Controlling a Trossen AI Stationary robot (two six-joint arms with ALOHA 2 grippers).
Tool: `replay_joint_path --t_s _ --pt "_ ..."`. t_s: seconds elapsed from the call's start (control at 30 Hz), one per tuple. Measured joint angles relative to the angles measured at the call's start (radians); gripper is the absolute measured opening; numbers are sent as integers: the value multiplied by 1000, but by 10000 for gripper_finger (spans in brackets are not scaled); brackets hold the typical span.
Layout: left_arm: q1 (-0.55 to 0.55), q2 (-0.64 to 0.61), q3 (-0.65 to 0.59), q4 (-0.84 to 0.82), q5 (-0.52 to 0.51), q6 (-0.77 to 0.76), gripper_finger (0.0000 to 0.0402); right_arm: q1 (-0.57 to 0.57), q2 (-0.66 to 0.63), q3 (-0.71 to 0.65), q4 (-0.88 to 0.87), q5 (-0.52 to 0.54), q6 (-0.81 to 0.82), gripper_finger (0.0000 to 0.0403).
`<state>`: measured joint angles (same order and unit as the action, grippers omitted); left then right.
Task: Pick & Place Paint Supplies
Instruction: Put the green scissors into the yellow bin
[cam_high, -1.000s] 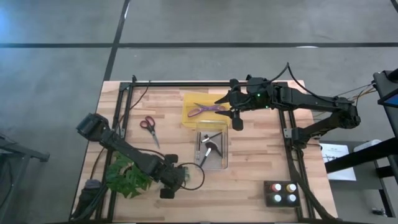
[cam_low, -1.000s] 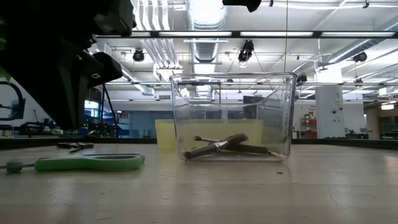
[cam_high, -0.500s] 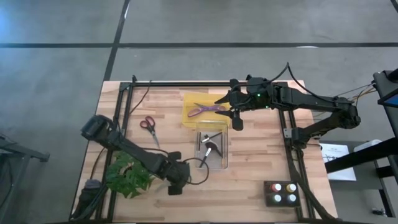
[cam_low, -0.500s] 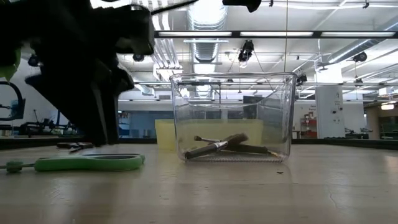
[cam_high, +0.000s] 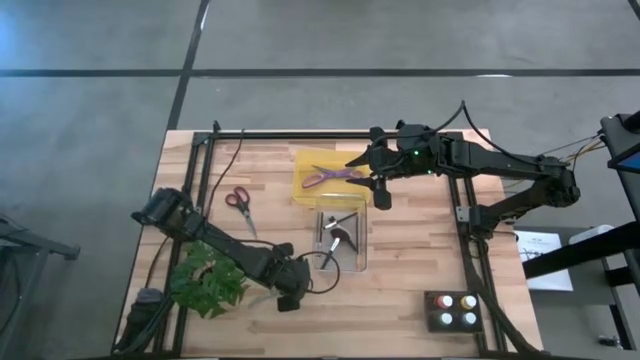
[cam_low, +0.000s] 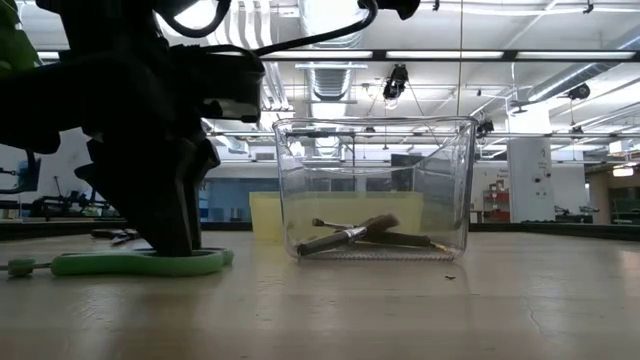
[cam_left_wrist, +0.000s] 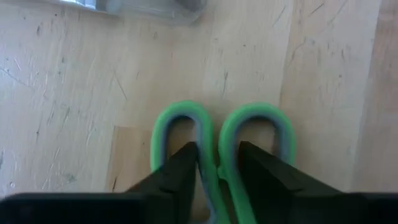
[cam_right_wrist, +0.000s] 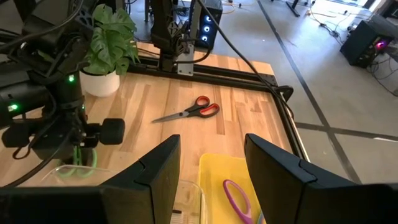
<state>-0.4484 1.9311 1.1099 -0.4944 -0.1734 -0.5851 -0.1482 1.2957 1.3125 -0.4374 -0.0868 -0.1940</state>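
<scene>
Green scissors (cam_low: 140, 263) lie flat on the table near the front, left of a clear box (cam_high: 340, 240) with dark-handled brushes (cam_low: 350, 235) inside. My left gripper (cam_high: 290, 290) points down on the scissors' handle loops (cam_left_wrist: 217, 130) and is closing on them. My right gripper (cam_high: 372, 180) hangs open and empty above a yellow tray (cam_high: 305, 165), in which purple scissors (cam_high: 333, 177) lie. Red-handled scissors (cam_high: 238, 203) lie on the table's left part. My left gripper comes from above, one finger (cam_left_wrist: 183, 165) inside each handle loop of the green scissors. The two inner bars (cam_left_wrist: 212, 163), where the loops meet, are between the fingers, not yet pinched. The scissors lie flat on the table.
A leafy green plant (cam_high: 205, 285) stands at the near left, close to my left arm. A black holder with paint bottles (cam_high: 455, 310) sits at the near right. A black frame (cam_high: 330, 133) runs around the wooden table.
My left gripper has sunk to the table and gone a little toward the right edge, coming down onto the green scissors' handles. The scissors lie where they were.
</scene>
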Motion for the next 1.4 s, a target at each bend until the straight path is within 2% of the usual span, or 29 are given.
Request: replay_joint_path --t_s 0.13,0.47,0.77,0.97,1.2,1.33,1.4 --pt "0 1 0 4 -7 -10 72 0 0 0 0 0 -1 178" --pt "1 -30 -4 2 1 6 72 0 0 0 0 0 3 178" --pt "5 -105 -7 -100 -26 42 72 0 0 0 -1 0 0 178" --pt "29 -192 -6 -146 -121 69 72 0 0 0 -1 0 -1 178" --pt "129 -337 -5 -187 -285 171 72 0 0 0 -2 1 -8 178" --pt "250 -424 -2 -166 -347 305 72 0 -4 0 -9 4 -8 178" --pt "337 -456 -2 -90 -337 407 72 0 -10 0 -9 8 -8 178"
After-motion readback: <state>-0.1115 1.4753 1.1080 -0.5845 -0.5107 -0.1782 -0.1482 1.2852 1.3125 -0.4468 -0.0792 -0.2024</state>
